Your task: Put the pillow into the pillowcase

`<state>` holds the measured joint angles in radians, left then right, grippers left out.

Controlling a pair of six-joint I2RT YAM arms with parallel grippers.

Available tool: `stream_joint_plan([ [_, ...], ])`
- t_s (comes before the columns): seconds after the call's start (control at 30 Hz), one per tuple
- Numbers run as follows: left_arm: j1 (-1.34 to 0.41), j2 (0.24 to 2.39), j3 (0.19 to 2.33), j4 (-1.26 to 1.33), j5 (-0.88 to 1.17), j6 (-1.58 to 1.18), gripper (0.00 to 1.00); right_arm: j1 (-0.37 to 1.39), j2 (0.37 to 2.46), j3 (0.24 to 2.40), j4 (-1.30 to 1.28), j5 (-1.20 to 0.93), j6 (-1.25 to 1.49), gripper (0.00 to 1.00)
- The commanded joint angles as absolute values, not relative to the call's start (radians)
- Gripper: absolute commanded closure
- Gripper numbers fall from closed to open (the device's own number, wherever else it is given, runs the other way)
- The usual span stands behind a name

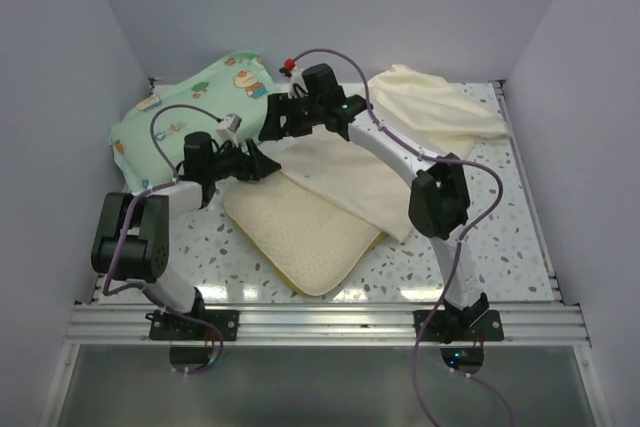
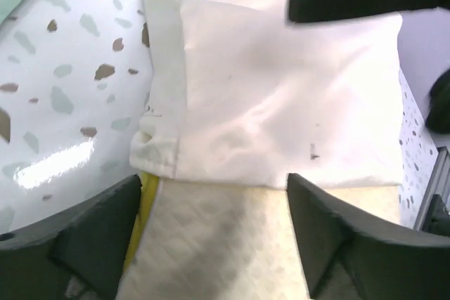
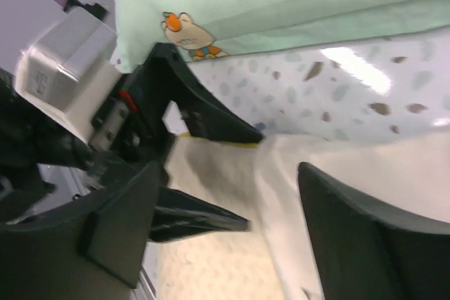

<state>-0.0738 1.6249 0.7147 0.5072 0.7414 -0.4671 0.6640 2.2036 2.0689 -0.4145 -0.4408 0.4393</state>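
The quilted cream pillow [image 1: 300, 232] with a yellow side edge lies at the table's front centre. The smooth cream pillowcase [image 1: 345, 175] is pulled over its far part. My left gripper [image 1: 262, 165] is open and empty at the pillow's far left corner, its jaws above the pillow [image 2: 211, 251] by its left edge, with the pillowcase's hem [image 2: 281, 103] just ahead. My right gripper [image 1: 272, 127] is open and empty just beyond, above the pillowcase's left edge [image 3: 351, 166]. The right wrist view also shows the pillow [image 3: 211, 265] and the left gripper's fingers [image 3: 204, 114].
A mint-green cartoon-print pillow [image 1: 185, 107] lies at the back left, close behind both grippers, and shows in the right wrist view [image 3: 281, 5]. The pillowcase's empty far end lies crumpled at the back right. Walls enclose the speckled table [image 1: 470, 247] on three sides.
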Motion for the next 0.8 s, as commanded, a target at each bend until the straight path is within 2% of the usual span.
stream_joint_plan([
  [0.0,-0.042,1.491,0.848,0.074,0.699,-0.122,0.09,0.520,2.014,1.996,-0.423,-0.455,0.391,0.14],
  [0.03,-0.035,1.468,0.863,-0.096,0.703,0.014,0.02,0.494,1.975,1.971,-0.466,-0.457,0.359,0.12],
  [0.07,-0.032,1.427,0.877,-0.176,0.695,0.094,0.00,0.442,1.888,1.941,-0.485,-0.459,0.345,0.12],
  [0.17,-0.043,1.314,0.891,-0.386,0.669,0.349,0.00,0.364,1.670,1.734,-0.550,-0.456,0.299,0.11],
  [0.23,-0.177,1.251,0.888,-0.457,0.513,0.473,0.00,0.344,1.567,1.536,-0.618,-0.393,0.266,0.11],
  [0.33,-0.452,1.146,0.850,-0.452,0.339,0.489,0.00,0.307,1.383,1.286,-0.691,-0.298,0.270,0.11],
  [0.47,-0.780,1.161,0.870,-0.499,0.376,0.447,0.00,0.138,1.266,1.036,-0.797,-0.327,0.333,0.12],
  [0.5,-0.838,1.172,0.871,-0.496,0.362,0.428,0.00,0.117,1.250,1.011,-0.820,-0.336,0.334,0.12],
  [0.63,-1.158,1.290,0.891,-0.446,0.076,0.287,0.00,0.087,1.161,0.899,-0.804,-0.373,0.374,0.13],
  [0.77,-1.279,1.423,0.916,-0.379,-0.044,0.227,0.00,0.066,1.154,0.897,-0.816,-0.376,0.367,0.13],
])
